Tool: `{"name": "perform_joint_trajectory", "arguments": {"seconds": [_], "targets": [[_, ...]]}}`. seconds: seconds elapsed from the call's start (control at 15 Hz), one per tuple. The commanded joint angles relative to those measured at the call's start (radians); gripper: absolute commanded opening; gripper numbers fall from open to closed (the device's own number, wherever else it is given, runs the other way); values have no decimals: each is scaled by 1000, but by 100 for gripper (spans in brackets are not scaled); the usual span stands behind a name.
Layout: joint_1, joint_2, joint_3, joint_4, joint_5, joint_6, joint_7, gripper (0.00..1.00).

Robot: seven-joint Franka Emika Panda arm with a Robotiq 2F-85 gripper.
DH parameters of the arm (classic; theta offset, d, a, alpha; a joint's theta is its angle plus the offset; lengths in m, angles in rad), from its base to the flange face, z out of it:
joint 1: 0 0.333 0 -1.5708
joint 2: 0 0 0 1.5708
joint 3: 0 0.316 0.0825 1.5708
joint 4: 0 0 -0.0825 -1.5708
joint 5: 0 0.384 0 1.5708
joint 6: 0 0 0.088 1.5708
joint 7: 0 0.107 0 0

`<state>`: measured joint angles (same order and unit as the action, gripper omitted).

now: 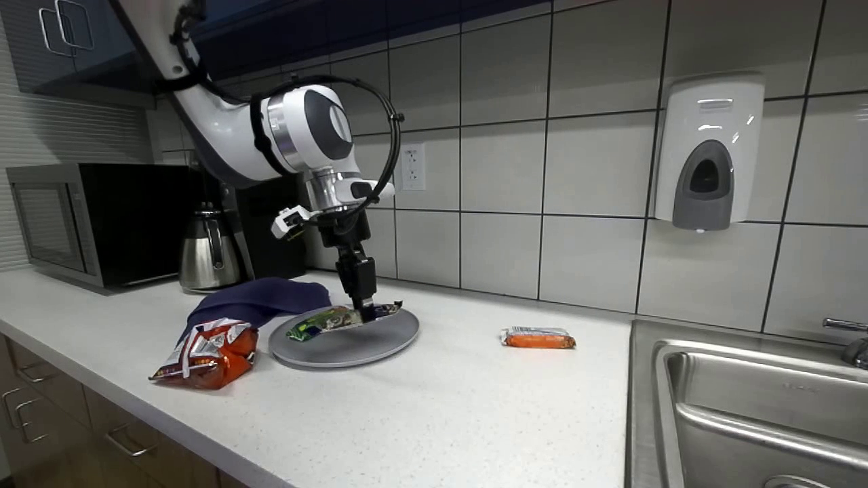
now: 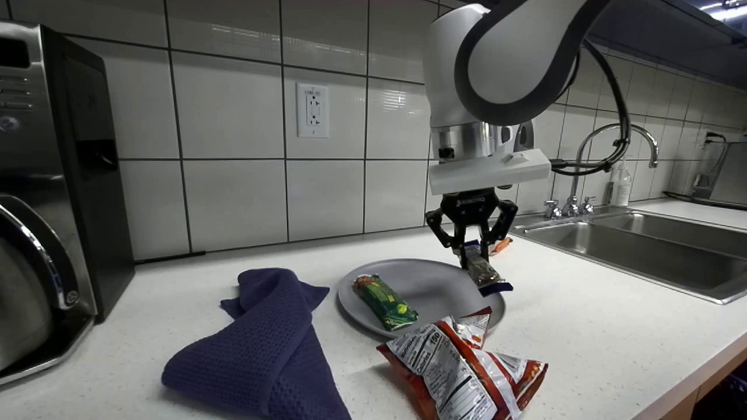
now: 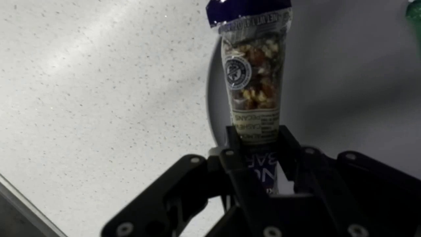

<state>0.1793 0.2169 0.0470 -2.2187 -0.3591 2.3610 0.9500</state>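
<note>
Over the edge of the plate nearest the sink | gripper — jaws clenched on the nut bar | risk — loosened astride the rim, it might tip onto the counter

white arm, grey trim, black cable, black tool with screws.

Your wrist view's dim: pale glare streak on counter, dark shadow band across plate, gripper near-black w/ little detail, print on bar readable tho. In an ext view you've got ceiling light top R, reflections on tiles. Soap dispenser shows hot spots; upper cabinets in shade.
</note>
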Motion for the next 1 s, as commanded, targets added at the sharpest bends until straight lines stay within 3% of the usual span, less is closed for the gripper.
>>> {"name": "perform_joint_trajectory", "arguments": {"seconds": [0.0, 0.4, 0.93], "targets": [[36, 86, 7, 118, -23, -59, -62, 8], [99, 179, 4, 234, -11, -66, -146, 8], [118, 219, -8, 271, 3, -60, -239, 8]]}}
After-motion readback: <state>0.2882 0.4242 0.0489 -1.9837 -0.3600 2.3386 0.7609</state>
